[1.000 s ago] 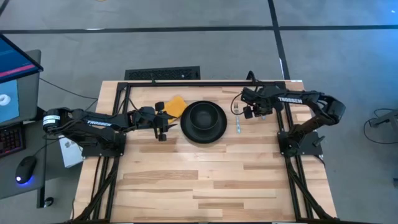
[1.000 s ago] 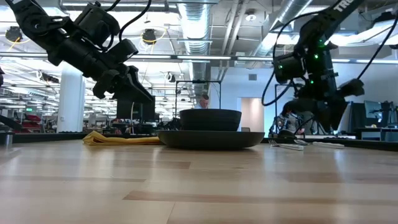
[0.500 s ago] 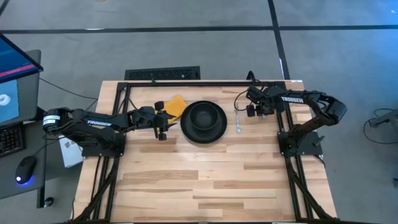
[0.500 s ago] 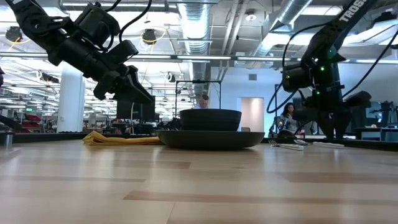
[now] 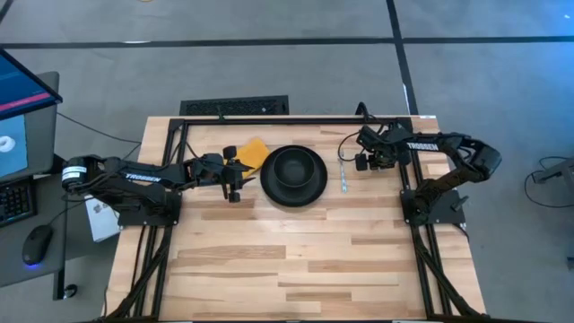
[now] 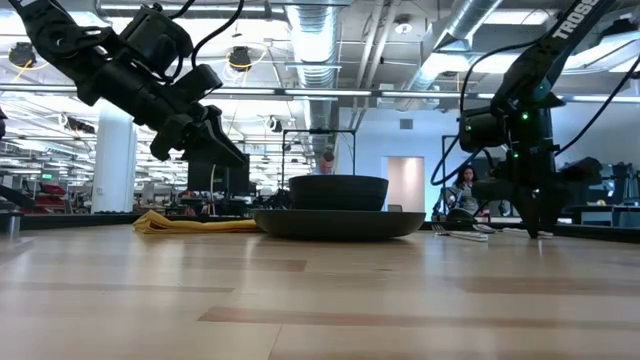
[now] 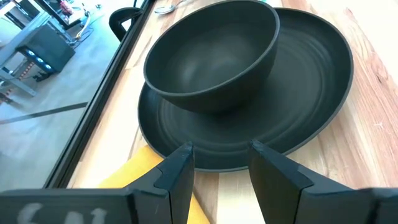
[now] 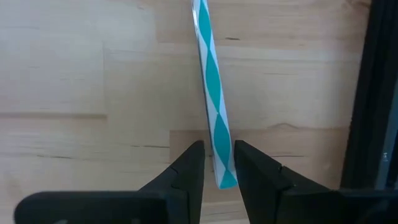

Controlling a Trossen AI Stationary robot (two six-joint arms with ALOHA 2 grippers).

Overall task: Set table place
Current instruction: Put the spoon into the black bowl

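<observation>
A black bowl point(image 5: 293, 169) sits in a round black plate point(image 5: 309, 193) on the far middle of the table point(image 5: 296, 260). A yellow-orange cloth point(image 5: 254, 152) lies flat left of the plate. Two silvery utensils point(image 5: 343, 175) lie right of it. My left gripper point(image 5: 235, 182) hangs open above the table between cloth and plate point(image 7: 311, 93). My right gripper point(image 5: 360, 161) points straight down, tips near the tabletop point(image 6: 530, 232). Its fingers stand narrowly apart on either side of the near end of a teal-and-white striped stick point(image 8: 214, 106) that lies flat on the wood.
The table's thin black frame runs just beside my right gripper point(image 8: 373, 93). The near half of the table is bare wood point(image 5: 296, 269). A person shows in the room beyond the table point(image 6: 463, 190).
My right gripper has gone a little toward the table's right edge and down, tipping until its fingers point straight down close to the tabletop. My left arm has kept still.
</observation>
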